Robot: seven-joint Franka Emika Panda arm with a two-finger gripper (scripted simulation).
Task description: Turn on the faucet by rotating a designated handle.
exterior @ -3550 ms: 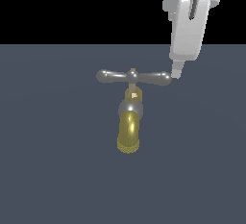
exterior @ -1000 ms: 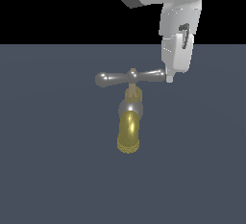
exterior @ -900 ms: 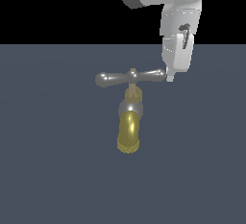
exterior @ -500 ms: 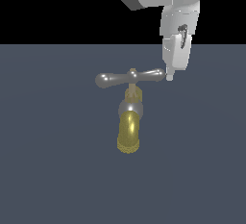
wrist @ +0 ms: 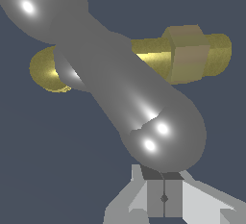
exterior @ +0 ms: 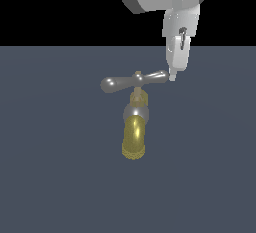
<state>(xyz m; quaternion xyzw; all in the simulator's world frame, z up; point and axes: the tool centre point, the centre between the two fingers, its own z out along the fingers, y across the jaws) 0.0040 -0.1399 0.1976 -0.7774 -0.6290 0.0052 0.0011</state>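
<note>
Handle [exterior: 134, 81] has swung, tilted; clenched gripper [exterior: 172, 76] hangs upright, touching its knob.

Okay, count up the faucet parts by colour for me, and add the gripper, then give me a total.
Brass-yellow: 2, the spout and the centre stem
Silver or grey: 2, the handle and the collar
White: 1, the gripper, at the handle's knob on the exterior view's right
Total: 5

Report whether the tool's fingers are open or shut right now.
Shut. In the wrist view the tool shows its two fingers pressed together with only a seam between them, tip against the handle knob, gripping nothing.
</note>
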